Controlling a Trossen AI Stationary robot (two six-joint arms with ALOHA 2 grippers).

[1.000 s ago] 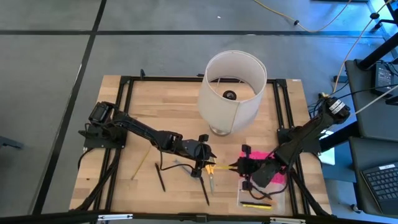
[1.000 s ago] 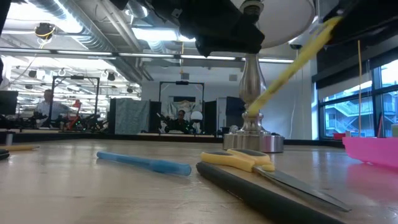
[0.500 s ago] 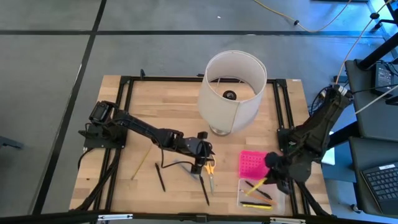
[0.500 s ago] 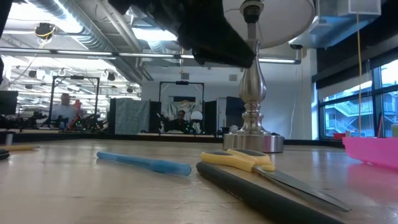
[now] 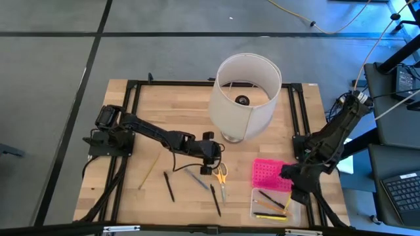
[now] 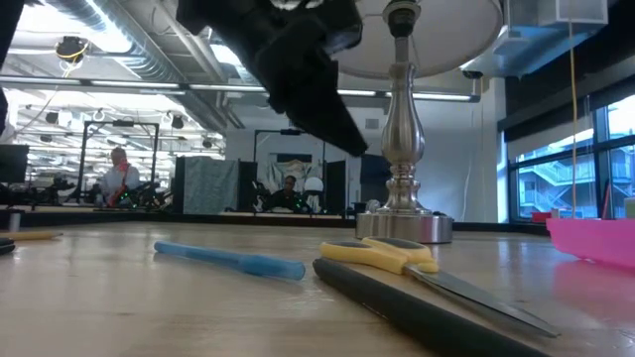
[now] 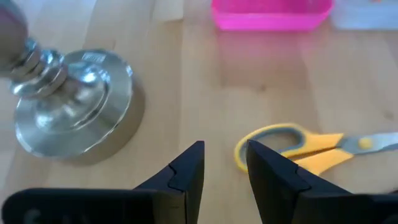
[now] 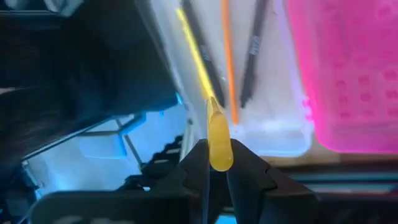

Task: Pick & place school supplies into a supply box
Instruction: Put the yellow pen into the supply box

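The supply box's clear base [image 5: 269, 207] lies near the front right with black pens and pencils in it, its pink dotted lid [image 5: 271, 174] beside it. My right gripper [image 8: 217, 163] hovers over the base's edge, shut on a yellow pencil [image 8: 217, 140]. Yellow-handled scissors [image 7: 292, 148], a grey-blue pen [image 6: 230, 260] and a black pen [image 5: 215, 200] lie flat mid-table. My left gripper [image 7: 225, 163] stands open well above the table, short of the scissors' handle loop, with nothing between its fingers. My right gripper pinches the yellow pencil between its two fingers, at one end of it [image 8: 219, 160]. The pencil runs on ahead along the fingers, its free end [image 8: 211, 104] over the clear base. The fingers slant down from above, and the pencil is lifted clear.
A lamp with a big white shade [image 5: 244, 95] stands on a silver base [image 7: 74, 115] just beyond my left gripper. A second black pen [image 5: 168, 186] and a yellow pencil [image 5: 149, 172] lie toward the left. Black frame rails run along the table's edges.
My right gripper has carried the yellow pencil from mid-table, beside my left gripper, toward the right edge and over the clear base, rising and rolling its wrist. My left gripper has tipped down toward the scissors and edged toward the lamp.
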